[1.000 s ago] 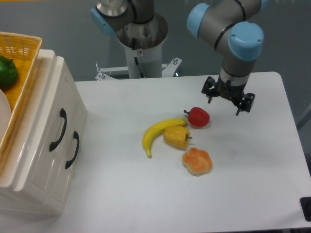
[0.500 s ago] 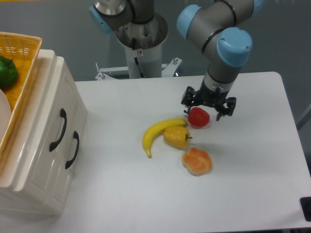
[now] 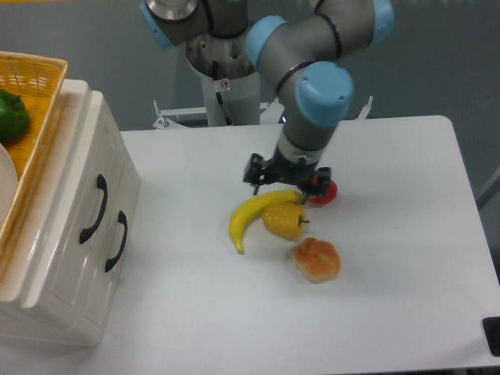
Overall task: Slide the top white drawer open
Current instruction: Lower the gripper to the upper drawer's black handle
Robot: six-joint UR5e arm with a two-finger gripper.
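With its fingers spread and empty, the end effector hangs high over the curved yellow banana, well clear of it, well right of the shut glossy cream-white top drawer at the tabletop's left edge.

The gripper swept left across the table, from right of the red pepper to above the banana.

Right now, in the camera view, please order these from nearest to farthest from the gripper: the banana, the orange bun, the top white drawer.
1. banana: below the gripper.
2. orange bun: farther toward the front.
3. top white drawer: far left.
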